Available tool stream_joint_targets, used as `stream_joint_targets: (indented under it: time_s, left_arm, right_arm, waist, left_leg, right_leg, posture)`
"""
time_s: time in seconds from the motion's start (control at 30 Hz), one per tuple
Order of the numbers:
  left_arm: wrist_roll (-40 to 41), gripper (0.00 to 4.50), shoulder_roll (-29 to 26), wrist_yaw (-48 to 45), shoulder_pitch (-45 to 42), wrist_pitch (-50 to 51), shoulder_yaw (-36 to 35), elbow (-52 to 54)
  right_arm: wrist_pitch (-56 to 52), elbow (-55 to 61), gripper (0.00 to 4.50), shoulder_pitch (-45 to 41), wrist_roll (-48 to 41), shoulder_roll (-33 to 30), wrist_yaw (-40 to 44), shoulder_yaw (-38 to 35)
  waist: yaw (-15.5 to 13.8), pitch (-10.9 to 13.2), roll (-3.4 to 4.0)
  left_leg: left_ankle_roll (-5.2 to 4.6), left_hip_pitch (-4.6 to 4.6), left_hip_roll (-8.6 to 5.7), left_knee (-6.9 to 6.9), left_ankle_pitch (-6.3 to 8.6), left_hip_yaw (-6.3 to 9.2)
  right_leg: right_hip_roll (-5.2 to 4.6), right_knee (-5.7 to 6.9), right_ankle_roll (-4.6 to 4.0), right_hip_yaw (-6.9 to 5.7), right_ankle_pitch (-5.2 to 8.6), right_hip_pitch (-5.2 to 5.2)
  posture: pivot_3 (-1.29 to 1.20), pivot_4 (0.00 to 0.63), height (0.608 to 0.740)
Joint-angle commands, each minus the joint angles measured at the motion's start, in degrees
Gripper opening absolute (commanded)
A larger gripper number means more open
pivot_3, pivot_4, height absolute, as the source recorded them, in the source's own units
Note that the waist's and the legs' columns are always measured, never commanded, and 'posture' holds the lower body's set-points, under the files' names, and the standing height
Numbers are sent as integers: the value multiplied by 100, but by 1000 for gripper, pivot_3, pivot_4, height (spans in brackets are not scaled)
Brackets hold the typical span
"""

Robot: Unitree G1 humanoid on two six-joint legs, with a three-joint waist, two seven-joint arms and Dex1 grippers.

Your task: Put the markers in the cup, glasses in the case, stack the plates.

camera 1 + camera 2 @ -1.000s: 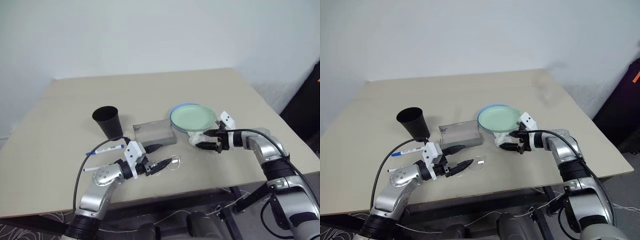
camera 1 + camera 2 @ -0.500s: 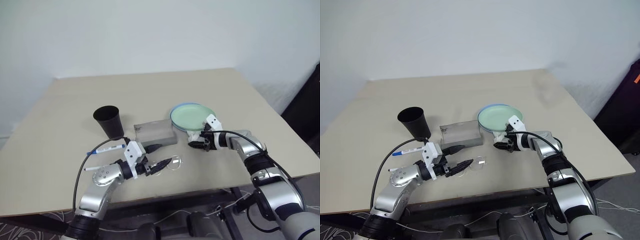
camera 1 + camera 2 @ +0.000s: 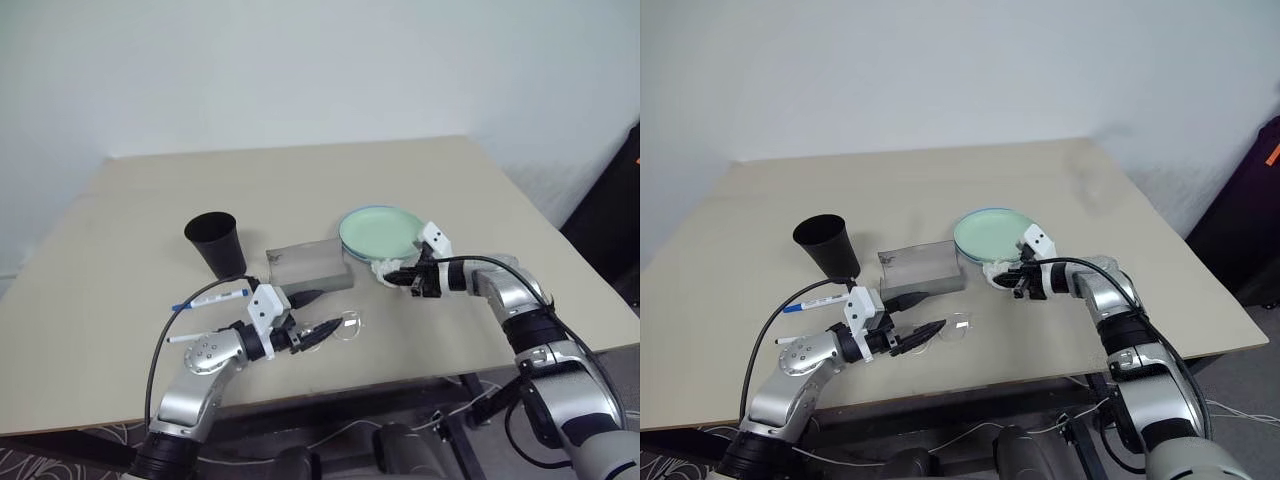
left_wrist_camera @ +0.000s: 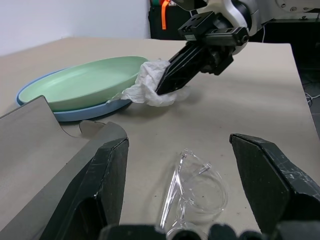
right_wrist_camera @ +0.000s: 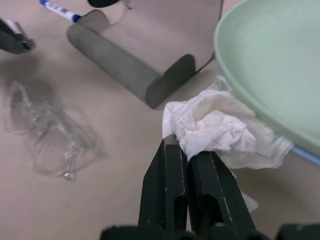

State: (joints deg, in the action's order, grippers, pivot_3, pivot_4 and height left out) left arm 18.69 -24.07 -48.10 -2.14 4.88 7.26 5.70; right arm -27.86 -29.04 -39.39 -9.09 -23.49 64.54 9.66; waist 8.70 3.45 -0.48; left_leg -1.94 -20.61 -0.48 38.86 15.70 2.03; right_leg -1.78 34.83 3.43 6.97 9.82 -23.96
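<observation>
The right gripper (image 5: 186,150) had its two black fingers (image 5: 167,185) pressed together on a fold of the crumpled white tissue (image 5: 215,127), which lay against the near edge of the stacked plates. The mint green plate (image 3: 992,233) sat on top of the light blue plate (image 4: 75,114), of which a rim showed beneath; the pair stood right of centre on the beige table (image 3: 940,180). The left gripper (image 4: 200,165) held its fingers (image 4: 100,180) wide apart and level just above the table near the front edge, empty, with the glasses (image 4: 195,192) lying on the table between and just beyond the fingertips; no contact with them could be confirmed. The glasses lay folded, their clear lenses near the front of the table, apart from the case. The grey case (image 3: 922,268) stood open just to the left of the plates, with nothing visible inside it. The black cup (image 3: 823,245) stood upright to the left of the case. One marker (image 3: 820,300) lay on the table near the cup on its near side, blue cap to the left; a second marker (image 3: 180,339) lay nearer still, partly hidden behind the left arm.
</observation>
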Motion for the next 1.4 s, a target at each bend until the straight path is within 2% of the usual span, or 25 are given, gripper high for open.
stream_joint_targets:
  time_s: [0.03, 0.17, 0.37, 0.67, 0.77, 1.0, 1.2, 1.4]
  left_arm:
    - [-28, 3428, -17, -11, -56, -108, -63, 140]
    - [-33, 3428, -14, -15, -62, -115, -59, 130]
    - [-38, 3428, -21, -24, -83, -127, -67, 95]
    - [-57, 3428, -9, -14, -133, -145, -37, 62]
    - [-63, 3428, -7, 7, -124, -145, -41, 85]
    - [-82, 3428, -57, 51, -55, -141, -115, 132]
    - [-64, 3428, -280, -95, -231, -43, -178, 68]
    - [-199, 3428, -1013, -878, -1049, 276, 1, -467]
  right_arm:
    - [-73, 556, 26, -34, -374, -149, 345, -215]
    - [-138, 803, 26, -76, -643, -171, 420, -387]
    - [99, 330, 26, -534, -575, -10, -149, -622]
    - [1443, -2237, 26, -1586, 316, 479, -1612, -488]
    - [1710, -2829, 608, -1831, 333, 580, -1678, -590]
    - [2001, -3129, 3011, -1929, 304, 567, -1447, -726]
    - [2046, -2742, 3011, -1710, 165, 432, -992, -843]
    - [1606, -808, 3011, -655, -387, 110, 574, -693]
  waist:
    - [-1, 0, 0]
    - [-1, 0, 0]
    - [3, 0, 0]
    - [4, 0, 0]
    - [4, 0, 0]
    - [5, -1, 1]
    - [6, -1, 1]
    - [-6, -1, 2]
  left_leg:
    - [0, 0, 0, 0, 0, 0]
    - [0, 1, 1, -1, 0, 2]
    - [0, 0, 1, 2, 0, -1]
    - [0, 1, 1, -2, 0, -1]
    - [0, -2, 0, -6, 0, 0]
    - [0, 1, 0, -6, 0, 2]
    - [0, 3, 1, -6, 0, 2]
    - [-1, 1, -1, -5, 0, 11]
  right_leg:
    - [0, 0, 0, 0, 0, 0]
    - [0, 1, 0, -2, 0, 0]
    - [0, 0, 0, -1, 0, 1]
    - [0, -3, -1, -1, -1, 1]
    - [0, -5, 0, 1, -1, -2]
    - [0, -2, 0, 1, -1, 0]
    - [0, 0, 0, 0, -1, 1]
    - [1, 0, 1, -6, 0, 4]
  posture:
    - [0, 0, 737]
    - [0, 0, 737]
    - [0, 0, 737]
    - [0, 0, 737]
    - [0, 0, 737]
    - [0, 0, 737]
    - [0, 0, 737]
    - [0, 0, 737]
